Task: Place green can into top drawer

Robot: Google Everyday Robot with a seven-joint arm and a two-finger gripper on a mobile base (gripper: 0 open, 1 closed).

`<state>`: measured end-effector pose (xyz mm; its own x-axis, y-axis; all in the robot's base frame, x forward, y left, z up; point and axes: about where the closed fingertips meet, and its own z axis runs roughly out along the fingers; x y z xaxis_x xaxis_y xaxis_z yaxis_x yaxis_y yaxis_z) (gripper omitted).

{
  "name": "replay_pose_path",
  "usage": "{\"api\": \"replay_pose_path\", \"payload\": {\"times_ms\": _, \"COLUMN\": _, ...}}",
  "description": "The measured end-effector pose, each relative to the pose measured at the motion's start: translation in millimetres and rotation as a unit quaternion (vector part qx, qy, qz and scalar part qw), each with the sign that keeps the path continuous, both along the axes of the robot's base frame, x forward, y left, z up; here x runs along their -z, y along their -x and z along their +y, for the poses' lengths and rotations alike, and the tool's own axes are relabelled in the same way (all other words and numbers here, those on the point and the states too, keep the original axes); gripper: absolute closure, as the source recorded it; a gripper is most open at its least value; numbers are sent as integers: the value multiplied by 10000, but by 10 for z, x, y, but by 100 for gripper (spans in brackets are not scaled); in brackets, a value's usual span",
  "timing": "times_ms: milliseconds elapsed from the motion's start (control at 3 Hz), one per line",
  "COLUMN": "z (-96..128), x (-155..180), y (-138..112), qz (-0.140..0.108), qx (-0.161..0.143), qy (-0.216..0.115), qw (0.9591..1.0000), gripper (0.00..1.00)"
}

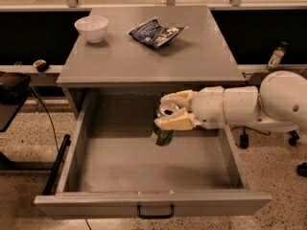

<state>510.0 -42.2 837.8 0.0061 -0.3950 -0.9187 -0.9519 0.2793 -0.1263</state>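
Observation:
The green can has a silver top with a pull-tab and is held upright over the open top drawer, towards its middle back. My gripper reaches in from the right on a white arm, and its pale fingers are closed around the can's upper part. The can's base is at or just above the speckled drawer floor; I cannot tell whether it touches. The drawer is pulled fully out, with a small black handle on its front panel.
On the grey cabinet top sit a white bowl at the back left and a dark blue chip bag at the back middle. A bottle stands on a ledge at the right. A black cable hangs at the left.

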Motion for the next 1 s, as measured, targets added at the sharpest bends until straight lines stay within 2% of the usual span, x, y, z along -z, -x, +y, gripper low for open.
{"api": "replay_pose_path", "payload": {"times_ms": 333, "z": 94, "x": 669, "y": 82, "qz": -365, "qx": -271, "qy": 827, "qw": 9955, "gripper": 100}}
{"api": "replay_pose_path", "payload": {"times_ms": 667, "z": 62, "x": 1310, "y": 210, "qz": -149, "qx": -325, "qy": 1046, "qw": 9939, "gripper": 100}}
{"api": "replay_pose_path", "payload": {"times_ms": 1000, "z": 67, "x": 1398, "y": 235, "qz": -99, "qx": -333, "qy": 1051, "qw": 9939, "gripper": 84}}
